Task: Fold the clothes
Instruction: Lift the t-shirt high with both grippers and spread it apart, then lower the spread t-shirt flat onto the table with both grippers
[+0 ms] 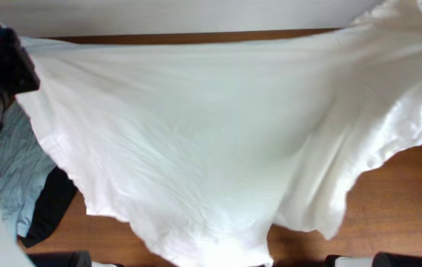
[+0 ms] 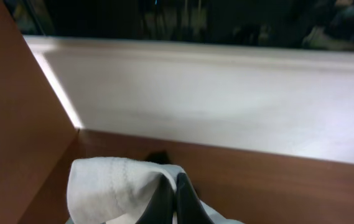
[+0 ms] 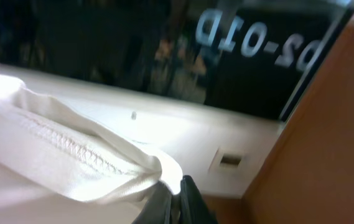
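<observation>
Left jaws clamped on stitched hem of white T-shirt [image 1: 218,141]; right jaws pinching another hem edge; shirt spread wide between them over bench [image 1: 403,208]; grey-blue shirt [image 1: 18,167] and black shirt [image 1: 51,211] crumpled near left jaws.

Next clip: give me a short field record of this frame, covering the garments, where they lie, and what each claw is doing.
main garment: large white T-shirt, stretched wide over the brown wooden table, no print showing
left claw: shut on a hemmed edge of the white T-shirt
right claw: shut on a stitched hem of the white T-shirt
other garments: crumpled pale grey-blue shirt and black shirt, at the overhead picture's left edge
fold state: not yet folded
</observation>
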Robot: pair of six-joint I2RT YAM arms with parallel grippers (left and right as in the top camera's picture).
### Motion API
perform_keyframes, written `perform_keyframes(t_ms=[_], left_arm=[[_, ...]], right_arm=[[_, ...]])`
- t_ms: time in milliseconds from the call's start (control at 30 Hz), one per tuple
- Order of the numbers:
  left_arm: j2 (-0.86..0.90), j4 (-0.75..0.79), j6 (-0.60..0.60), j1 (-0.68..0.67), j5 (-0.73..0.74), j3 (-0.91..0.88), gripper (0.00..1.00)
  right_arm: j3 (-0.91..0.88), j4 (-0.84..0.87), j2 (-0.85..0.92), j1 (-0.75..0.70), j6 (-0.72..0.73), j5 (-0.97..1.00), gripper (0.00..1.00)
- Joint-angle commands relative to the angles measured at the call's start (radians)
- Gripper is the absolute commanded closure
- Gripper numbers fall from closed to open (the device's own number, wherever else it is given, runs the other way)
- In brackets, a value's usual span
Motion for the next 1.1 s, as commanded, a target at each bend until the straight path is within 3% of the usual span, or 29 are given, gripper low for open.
perform_keyframes(t_ms=[0, 333, 633, 1067], left_arm=[[0.085, -0.012, 0.019, 0.008, -0.087, 0.002, 0.99], [0.357, 0.002, 0.015, 0.009, -0.162, 0.002, 0.99], [0.635, 0.155, 0.016, 0.014, -0.171, 0.002, 0.99], [0.966, 0.471, 0.015, 0.004, -0.163, 0.002, 0.99]], right_arm=[[-0.059, -0.024, 0.098, -0.013, -0.012, 0.05, 0.96], [-0.175, -0.045, 0.333, -0.013, -0.019, -0.006, 0.96], [-0.201, -0.03, 0.631, -0.011, -0.019, -0.087, 0.96], [-0.201, 0.304, 0.971, 0.016, -0.018, -0.209, 0.96]])
